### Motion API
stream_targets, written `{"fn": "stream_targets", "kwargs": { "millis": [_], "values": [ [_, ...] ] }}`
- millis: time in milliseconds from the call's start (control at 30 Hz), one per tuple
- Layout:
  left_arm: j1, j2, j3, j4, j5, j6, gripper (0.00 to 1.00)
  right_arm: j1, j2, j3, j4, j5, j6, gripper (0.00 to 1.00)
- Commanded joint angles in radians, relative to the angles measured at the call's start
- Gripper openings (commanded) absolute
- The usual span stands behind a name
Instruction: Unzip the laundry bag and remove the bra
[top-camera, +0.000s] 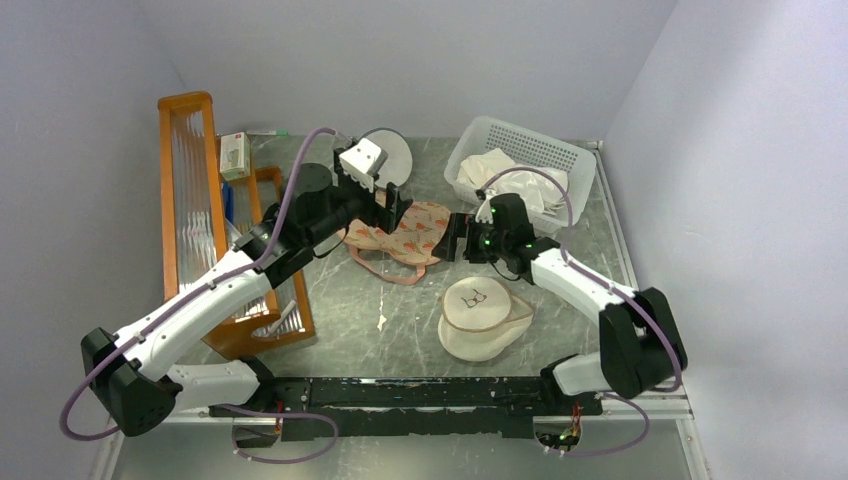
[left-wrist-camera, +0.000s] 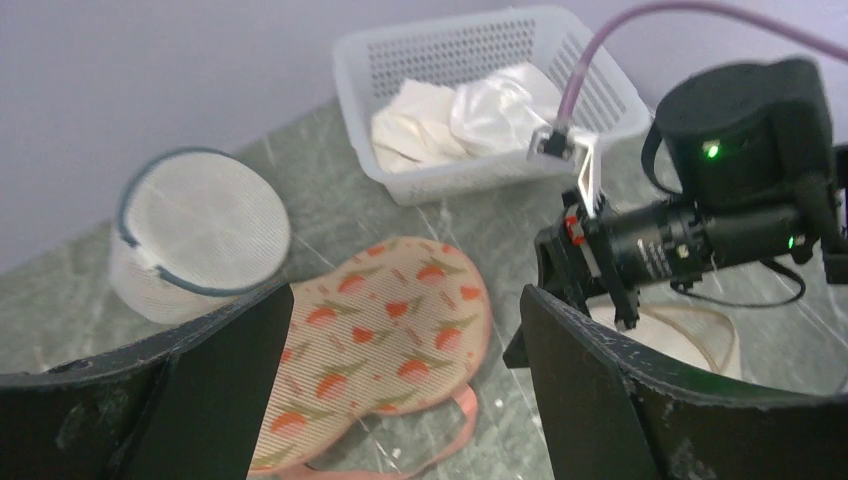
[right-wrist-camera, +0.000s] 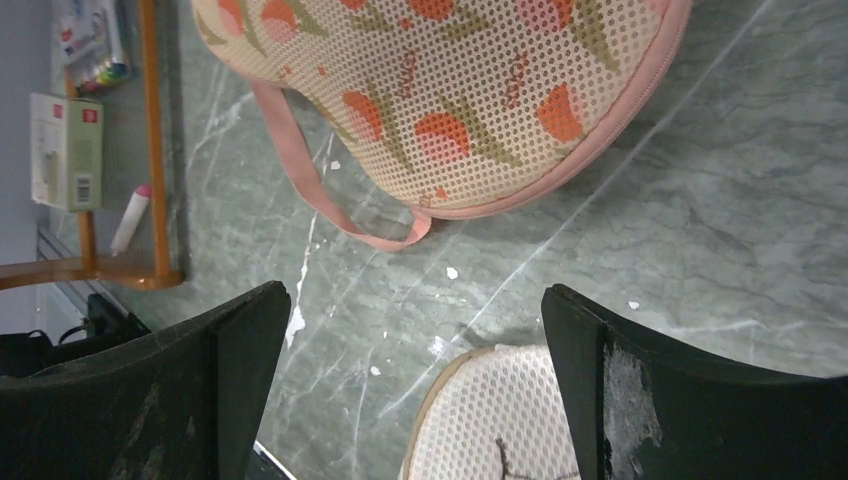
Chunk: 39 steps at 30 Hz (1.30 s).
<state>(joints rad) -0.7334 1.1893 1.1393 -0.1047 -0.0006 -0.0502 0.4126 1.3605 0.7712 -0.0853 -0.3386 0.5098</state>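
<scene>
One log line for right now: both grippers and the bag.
stage: pre-grasp | left gripper: open, above laundry bag | right gripper: open, beside it | bra: not visible

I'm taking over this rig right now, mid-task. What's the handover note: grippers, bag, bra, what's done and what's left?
Left gripper: open, empty, above the laundry bag.
Right gripper: open, empty, beside the bag's right edge.
Bag lies flat mid-table, apparently zipped; bra not in sight.
Done: nothing visible. Left: unzip, take bra out.
</scene>
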Motion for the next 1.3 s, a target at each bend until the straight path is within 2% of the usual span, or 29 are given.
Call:
{"fn": "stream_targets", "kwargs": {
  "millis": [0,100,233,433,533,600,733,800,900,1067,1133,1233,1267],
  "values": [
    [-0.003,-0.04,-0.021,0.103,-0.118,0.066,0.96,0.007,0.061,0.069,0.053,0.148,0.003,1.0],
    [-0.003,-0.039,-0.027,0.108,-0.125,0.073,0.95,-0.003,0.119,0.093,0.077,0.245,-0.019,0.97],
    [-0.003,-0.04,-0.041,0.123,-0.156,0.098,0.95,-0.047,0.215,0.134,0.117,0.263,-0.021,0.82],
    [-0.002,-0.018,-0.031,0.108,-0.168,0.117,0.96,-0.061,0.336,0.193,0.168,0.249,-0.071,0.72],
    [-0.003,-0.017,-0.036,0.116,-0.17,0.123,0.96,-0.059,0.374,0.191,0.218,0.177,-0.087,0.68],
    [-0.002,-0.014,-0.036,0.114,-0.175,0.125,0.96,-0.042,0.396,0.179,0.257,0.095,-0.089,0.62],
    [-0.002,-0.013,-0.037,0.116,-0.175,0.128,0.96,0.02,0.4,0.122,0.306,0.056,-0.057,0.44],
    [0.0,-0.012,-0.041,0.118,-0.184,0.135,0.96,0.05,0.387,0.065,0.349,0.001,-0.002,0.42],
    [-0.002,-0.008,-0.037,0.111,-0.203,0.144,0.95,0.149,0.328,-0.013,0.4,-0.139,0.095,0.42],
    [-0.001,-0.031,-0.04,0.116,-0.214,0.147,0.95,0.37,0.176,-0.048,0.32,-0.162,0.06,0.46],
    [-0.001,-0.04,-0.044,0.119,-0.223,0.149,0.96,0.383,0.125,-0.055,0.27,-0.153,0.056,0.54],
    [-0.001,-0.052,-0.048,0.121,-0.244,0.157,0.95,0.371,0.032,-0.059,0.167,-0.002,0.036,0.8],
    [-0.001,-0.056,-0.051,0.126,-0.255,0.16,0.95,0.358,0.009,-0.061,0.149,0.043,0.032,0.85]
  ]
}}
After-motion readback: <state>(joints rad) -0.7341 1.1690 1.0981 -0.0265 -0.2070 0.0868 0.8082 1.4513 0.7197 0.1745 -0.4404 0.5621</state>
